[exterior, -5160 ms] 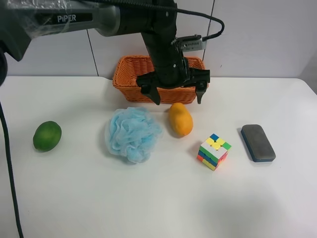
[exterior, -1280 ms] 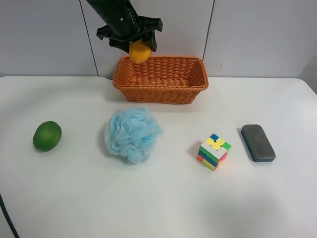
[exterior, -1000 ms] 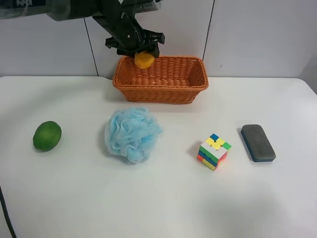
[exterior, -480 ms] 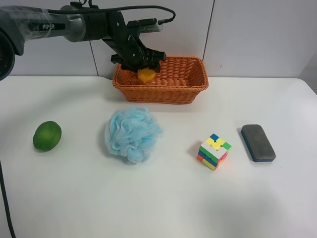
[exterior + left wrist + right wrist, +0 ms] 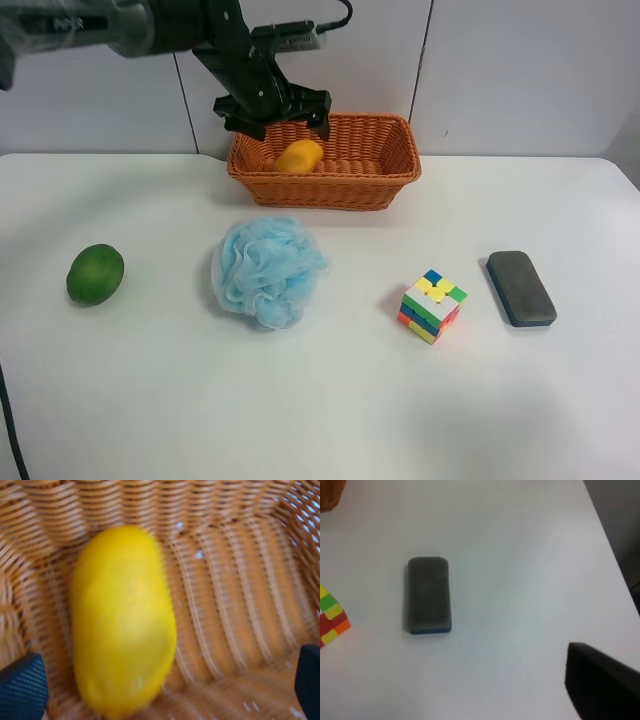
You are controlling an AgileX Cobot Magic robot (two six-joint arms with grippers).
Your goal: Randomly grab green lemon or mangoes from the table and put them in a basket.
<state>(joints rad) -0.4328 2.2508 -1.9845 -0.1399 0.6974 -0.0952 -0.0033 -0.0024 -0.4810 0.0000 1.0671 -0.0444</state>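
The left gripper (image 5: 272, 112) hangs with its jaws spread and empty over the left end of the wicker basket (image 5: 385, 185), and the mango (image 5: 299, 156) lies loose on the basket floor beneath it, so I'd say the thing to do well now is lift straight up clear of the rim before swinging out to the green lemon (image 5: 95, 274) at the near left. The white table (image 5: 320, 410) also carries a blue bath pouf (image 5: 268, 270), a puzzle cube (image 5: 432, 305) and a grey eraser block (image 5: 520, 288); I cannot tell whether the right gripper (image 5: 600, 685) is spread or closed
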